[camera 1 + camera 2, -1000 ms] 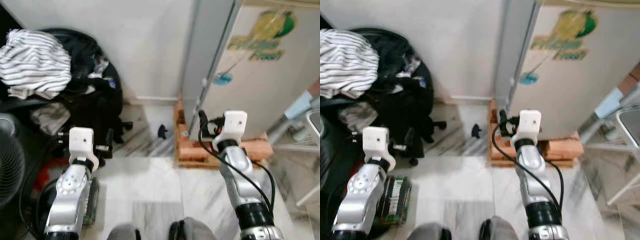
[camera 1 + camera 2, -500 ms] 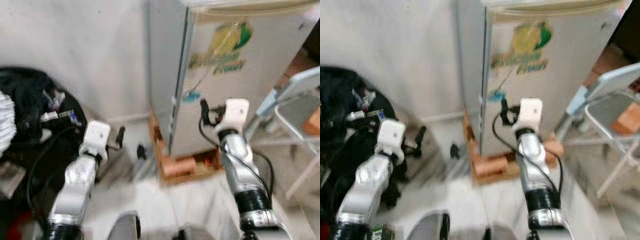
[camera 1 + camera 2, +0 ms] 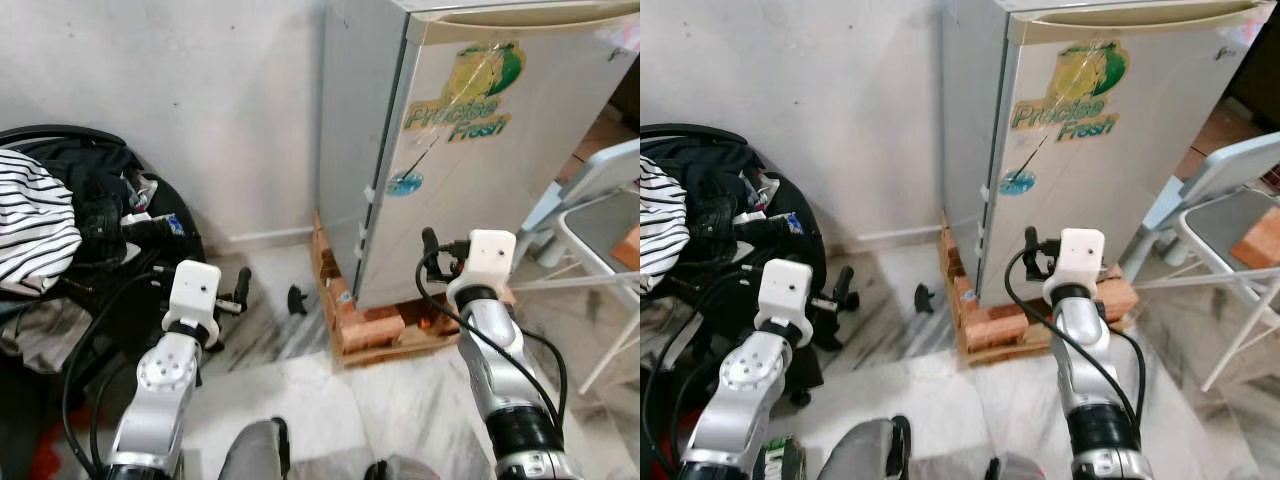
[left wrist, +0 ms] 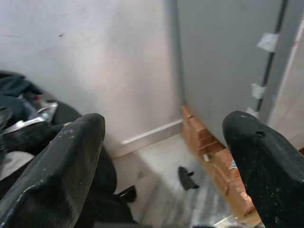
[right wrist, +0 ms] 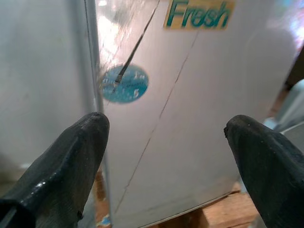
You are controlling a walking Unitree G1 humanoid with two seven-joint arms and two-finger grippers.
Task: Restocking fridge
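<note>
Glossy metal fridge (image 3: 480, 150) on rough bricks (image 3: 370, 325), marble floor (image 3: 330, 400)

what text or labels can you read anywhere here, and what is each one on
"Precise Fresh": green lettering on the yellow and green sticker on the fridge door.
"Fresh": the same sticker, seen from the right wrist.
Round blue sticker on the door: print too small to read.
</note>
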